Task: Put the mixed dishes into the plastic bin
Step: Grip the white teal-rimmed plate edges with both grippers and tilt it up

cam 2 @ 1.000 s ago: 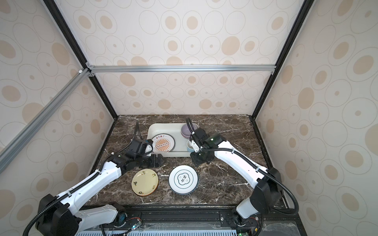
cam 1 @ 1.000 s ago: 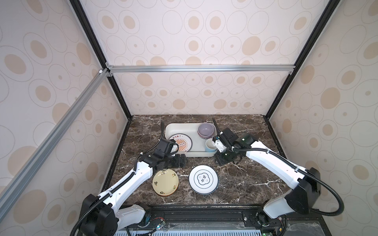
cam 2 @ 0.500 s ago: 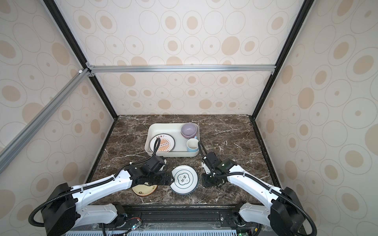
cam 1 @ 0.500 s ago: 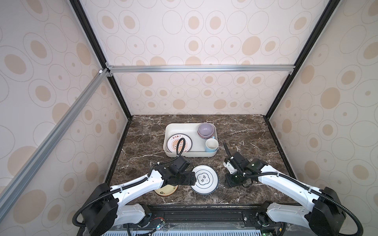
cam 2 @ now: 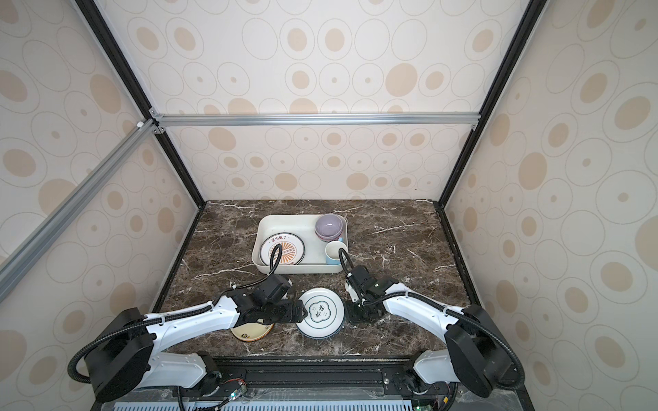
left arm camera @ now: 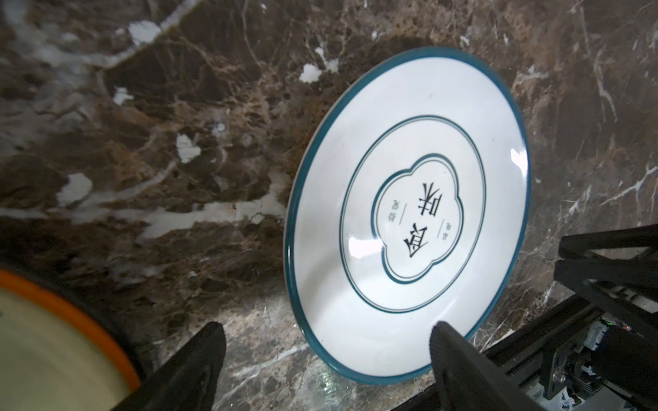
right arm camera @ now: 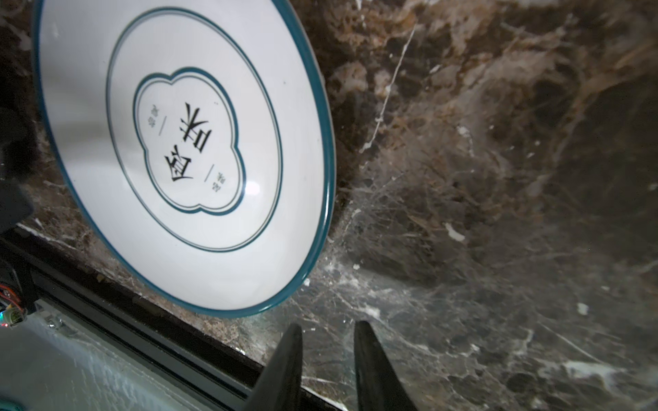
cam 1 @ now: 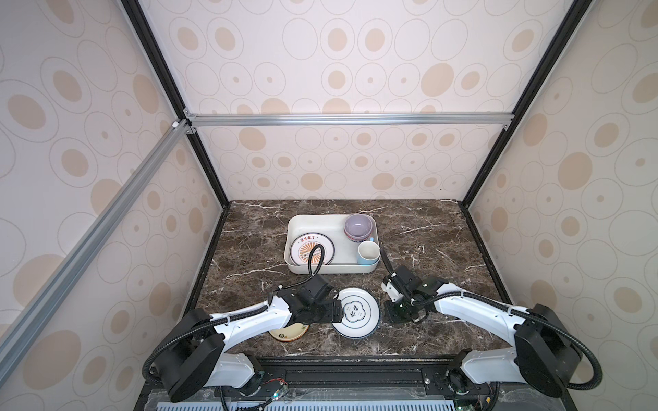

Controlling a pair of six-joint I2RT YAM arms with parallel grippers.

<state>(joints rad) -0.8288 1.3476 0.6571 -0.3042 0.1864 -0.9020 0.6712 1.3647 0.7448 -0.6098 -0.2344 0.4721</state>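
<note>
Found green-rimmed plate (cam 1: 356,313) flat on tabletop (cam 1: 445,249), outside plastic bin (cam 1: 295,227). Noted left gripper (left arm camera: 327,331) low at plate's left rim, arm stretched flat, jaws spread wide, empty. Noted right gripper (right arm camera: 327,327) low beside plate's right rim, jaws nearly together, grasping nothing.

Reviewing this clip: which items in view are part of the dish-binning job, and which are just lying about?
Job: plastic bin; inside it, orange sunburst plate, lilac bowl, light blue mug; outside it, green-rimmed white plate, pale yellow plate.
Just there: marble table, aluminium frame, patterned walls.
</note>
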